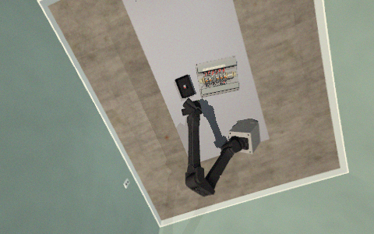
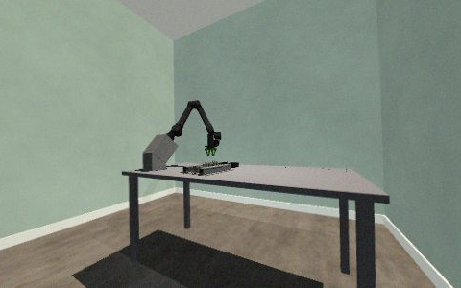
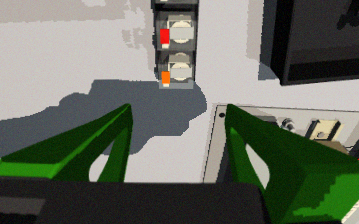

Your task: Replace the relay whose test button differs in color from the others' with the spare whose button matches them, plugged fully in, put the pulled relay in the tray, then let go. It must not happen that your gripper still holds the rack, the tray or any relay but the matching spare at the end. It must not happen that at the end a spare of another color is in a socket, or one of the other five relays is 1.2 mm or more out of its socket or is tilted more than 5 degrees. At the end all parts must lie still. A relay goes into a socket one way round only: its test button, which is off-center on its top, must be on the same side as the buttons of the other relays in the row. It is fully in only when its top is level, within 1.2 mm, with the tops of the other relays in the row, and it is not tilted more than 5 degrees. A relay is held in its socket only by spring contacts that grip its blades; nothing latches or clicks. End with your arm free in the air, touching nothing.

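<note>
In the wrist view at least three spare relays stand in a small holder on the table. One has a red button (image 3: 164,36) and the nearest one an orange button (image 3: 166,78). My gripper (image 3: 178,112) hovers above the table just short of them, open and empty. The black tray (image 3: 325,40) lies at the upper right, and a corner of the relay panel shows at the lower right. In the overhead view the panel (image 1: 218,76) holds a row of relays with reddish buttons (image 1: 215,72), too small to compare. The tray (image 1: 187,86) shows a small red and white spot.
The grey arm base box (image 1: 245,135) stands on the table near the panel. In the side view the gripper (image 2: 210,152) hangs above the panel (image 2: 207,168) at the table's far left end.
</note>
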Available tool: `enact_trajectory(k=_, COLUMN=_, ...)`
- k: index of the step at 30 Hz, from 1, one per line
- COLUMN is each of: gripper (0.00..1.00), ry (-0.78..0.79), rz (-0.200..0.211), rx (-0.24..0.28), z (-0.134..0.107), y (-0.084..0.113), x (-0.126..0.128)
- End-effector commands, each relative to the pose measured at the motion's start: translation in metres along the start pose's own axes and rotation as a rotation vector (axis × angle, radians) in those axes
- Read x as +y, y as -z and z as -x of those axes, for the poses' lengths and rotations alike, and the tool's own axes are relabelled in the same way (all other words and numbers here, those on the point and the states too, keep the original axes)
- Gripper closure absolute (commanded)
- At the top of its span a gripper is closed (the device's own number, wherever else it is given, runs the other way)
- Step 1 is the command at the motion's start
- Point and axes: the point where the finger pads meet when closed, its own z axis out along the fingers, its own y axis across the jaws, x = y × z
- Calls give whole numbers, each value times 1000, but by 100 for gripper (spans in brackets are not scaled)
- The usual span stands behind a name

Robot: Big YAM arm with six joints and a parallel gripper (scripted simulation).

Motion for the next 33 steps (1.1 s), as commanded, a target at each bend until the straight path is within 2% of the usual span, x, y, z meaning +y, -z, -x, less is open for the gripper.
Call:
enact_trajectory(k=1, gripper=41, ry=5, rz=-31, rx=-16, z=5, y=11, x=-15)
enact_trajectory(k=33, gripper=41, ry=-9, rz=-14, rx=-4, z=-3, y=8, x=-7)
